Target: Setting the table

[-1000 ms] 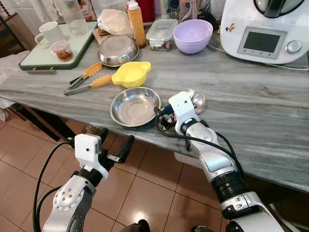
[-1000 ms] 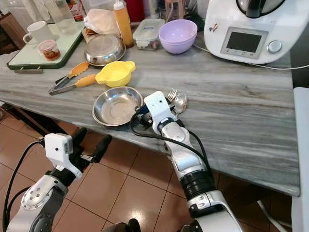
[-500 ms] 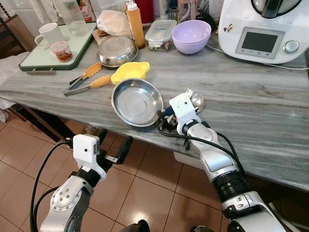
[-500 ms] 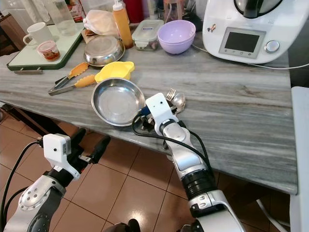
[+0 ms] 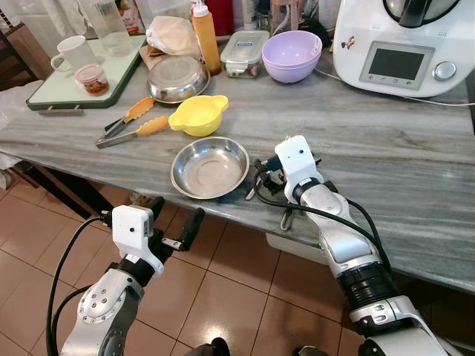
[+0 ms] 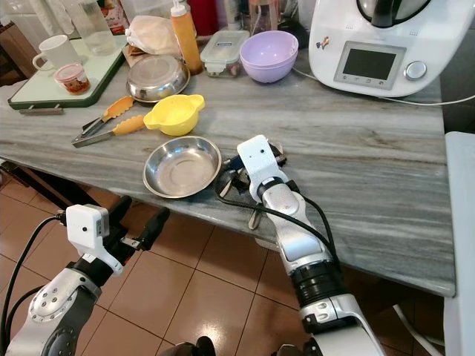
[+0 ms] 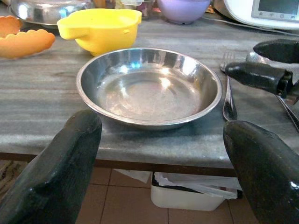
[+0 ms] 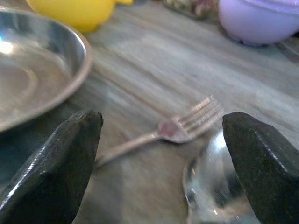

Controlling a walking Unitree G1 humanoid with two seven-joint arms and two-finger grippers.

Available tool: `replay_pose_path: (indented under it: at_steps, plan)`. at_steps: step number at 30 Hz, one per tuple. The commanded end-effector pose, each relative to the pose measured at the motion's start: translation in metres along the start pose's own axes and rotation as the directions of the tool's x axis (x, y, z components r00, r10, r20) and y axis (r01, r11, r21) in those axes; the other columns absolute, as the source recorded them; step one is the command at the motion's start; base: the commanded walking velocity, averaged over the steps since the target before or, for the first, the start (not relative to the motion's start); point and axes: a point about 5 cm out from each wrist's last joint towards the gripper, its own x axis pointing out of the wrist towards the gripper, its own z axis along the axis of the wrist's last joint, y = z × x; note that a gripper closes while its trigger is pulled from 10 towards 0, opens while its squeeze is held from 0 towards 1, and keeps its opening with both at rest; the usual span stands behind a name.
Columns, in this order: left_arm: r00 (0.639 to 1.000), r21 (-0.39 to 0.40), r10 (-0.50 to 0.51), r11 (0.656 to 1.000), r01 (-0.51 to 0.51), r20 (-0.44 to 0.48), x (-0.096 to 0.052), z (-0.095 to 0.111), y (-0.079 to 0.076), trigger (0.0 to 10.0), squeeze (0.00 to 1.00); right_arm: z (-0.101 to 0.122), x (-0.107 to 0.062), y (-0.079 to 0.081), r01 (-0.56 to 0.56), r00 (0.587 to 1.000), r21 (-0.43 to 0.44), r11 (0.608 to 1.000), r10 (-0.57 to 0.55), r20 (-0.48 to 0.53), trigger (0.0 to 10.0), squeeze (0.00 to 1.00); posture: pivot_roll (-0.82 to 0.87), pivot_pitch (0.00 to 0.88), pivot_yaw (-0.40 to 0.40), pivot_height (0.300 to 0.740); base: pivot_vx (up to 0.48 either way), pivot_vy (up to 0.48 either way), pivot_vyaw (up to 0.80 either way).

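A steel plate [image 5: 210, 167] lies flat near the table's front edge, also close up in the left wrist view [image 7: 149, 88]. Just to its right lie a fork [image 8: 177, 128] and a spoon [image 8: 210, 186] on the grey stone table [image 5: 386, 170]. My right gripper [image 5: 260, 176] is low over the cutlery, right of the plate, open, with the fork between its fingers [image 8: 70, 158] and nothing held. My left gripper [image 5: 177, 219] hangs open in front of the table edge, facing the plate.
Behind the plate are a yellow bowl [image 5: 199, 115], orange-tipped tongs [image 5: 130, 122], a second steel bowl [image 5: 177, 78], a purple bowl [image 5: 292, 55], a sauce bottle [image 5: 206, 37] and a tray with a mug [image 5: 67, 52]. A white kitchen machine [image 5: 404, 37] stands back right.
Half a second ago the plate stood tilted up beside my right gripper; now it lies flat again. The right gripper has shifted right, toward the fork and spoon. The left arm is still.
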Motion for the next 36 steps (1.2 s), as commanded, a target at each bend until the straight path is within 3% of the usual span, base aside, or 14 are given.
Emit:
replay_pose_path:
  at_steps: [1, 13, 20, 36]
  plan:
    - [1.0, 0.015, 0.018, 1.0, -0.018, -0.005, -0.005, 0.001, 0.005, 10.0, 0.0, 0.0, -0.001, 0.006, -0.011, 1.0, 0.002, 1.0, 0.011, -0.007, 10.0, 0.54, -0.1, 0.186, 0.159, 0.74, 0.0, 0.0, 0.0]
    - [0.999, 0.008, -0.034, 0.999, 0.034, -0.037, -0.008, -0.002, 0.004, 10.0, 0.0, 0.008, 0.014, 0.033, -0.117, 0.993, 0.011, 0.993, 0.117, -0.009, 10.0, 0.54, -0.1, 0.191, 0.156, 0.74, 0.0, 0.0, 0.0]
    - [0.998, 0.029, -0.047, 0.998, 0.048, -0.053, -0.012, 0.0, 0.012, 10.0, 0.0, 0.007, 0.016, 0.049, -0.184, 0.983, 0.01, 0.983, 0.185, -0.018, 10.0, 0.54, -0.09, 0.19, 0.151, 0.74, 0.0, 0.0, 0.0]
    - [0.995, 0.018, -0.079, 0.997, 0.08, -0.068, -0.01, -0.003, 0.009, 10.0, 0.0, -0.006, 0.005, 0.036, -0.201, 0.978, -0.007, 0.98, 0.2, -0.063, 10.0, 0.54, -0.1, 0.182, 0.158, 0.74, 0.0, 0.0, 0.0]
